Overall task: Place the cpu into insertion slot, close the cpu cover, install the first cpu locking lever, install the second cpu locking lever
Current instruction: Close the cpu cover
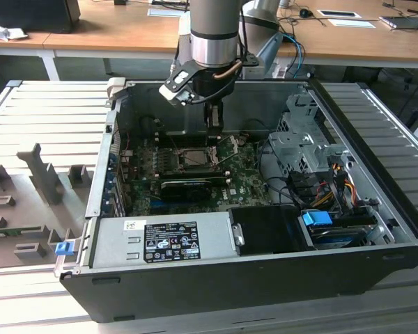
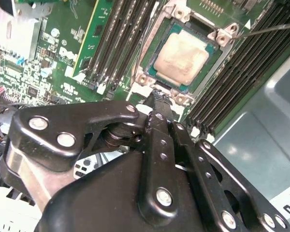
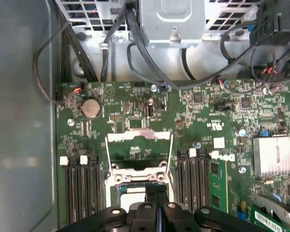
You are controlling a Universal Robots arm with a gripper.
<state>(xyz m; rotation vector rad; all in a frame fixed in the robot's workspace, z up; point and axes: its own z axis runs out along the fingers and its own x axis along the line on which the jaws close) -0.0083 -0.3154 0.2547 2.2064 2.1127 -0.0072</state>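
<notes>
Second wrist view: your hand (image 2: 159, 100) is pinched shut and holds nothing, its tips at the rim of the socket (image 2: 142, 79). The chip (image 2: 185, 57) lies seated inside. In the exterior view, the socket sits at eight o'clock of the hand. A sideways slip could scrape the chip.

The robot's thick round wrist (image 1: 210, 42) is dark grey above with a polished silver band below, trailed by black cables (image 1: 243, 33) and a copper-coloured curved tube (image 1: 226, 69), and it carries a small black camera box with a white face (image 1: 179, 83). Its matte black metal claw (image 2: 158, 96) is built of flat, round-ended link bars (image 2: 82, 126) pinned with shiny silver round-headed screws (image 2: 65, 140) over a smooth black housing (image 2: 101, 203), and its two slim black fingers (image 2: 159, 140) are dotted with small rivets.
</notes>
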